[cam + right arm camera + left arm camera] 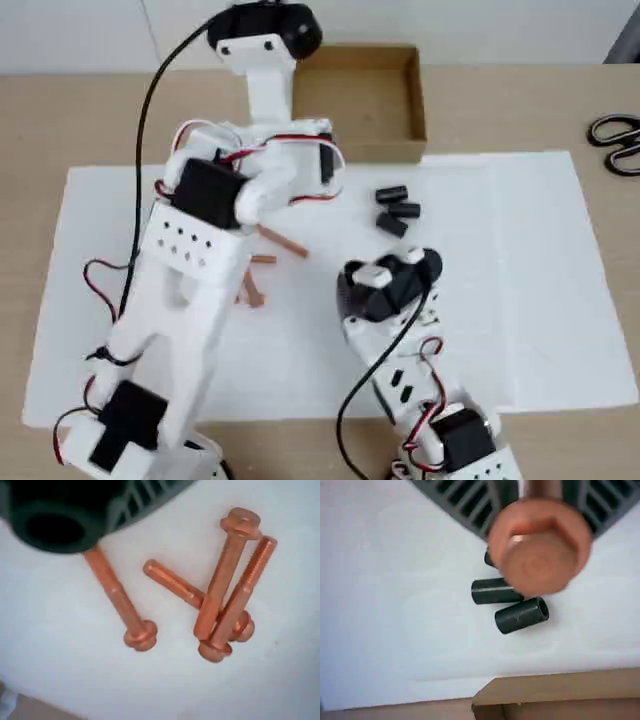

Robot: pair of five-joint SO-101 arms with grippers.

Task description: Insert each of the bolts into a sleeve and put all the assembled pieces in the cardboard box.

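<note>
Left gripper (540, 492) clamped on a copper bolt (540, 550), head toward the camera; right gripper (65, 505) clamped on a black sleeve (52, 530). Spare sleeves (397, 210) and four bolts (225, 585) lie on the white sheet (530, 300). Best to line shank squarely with bore, then push gently

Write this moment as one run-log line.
left claw: holds bolt | right claw: holds sleeve | sheet: three loose sleeves, four loose bolts

A light wooden table (60, 120) carries a white sheet (540, 300), a cardboard box (385, 152) at the sheet's far edge, and scissors (618, 140) off to the right. Three black sleeves (396, 210) and copper-coloured bolts (283, 243) lie on the sheet.
</note>
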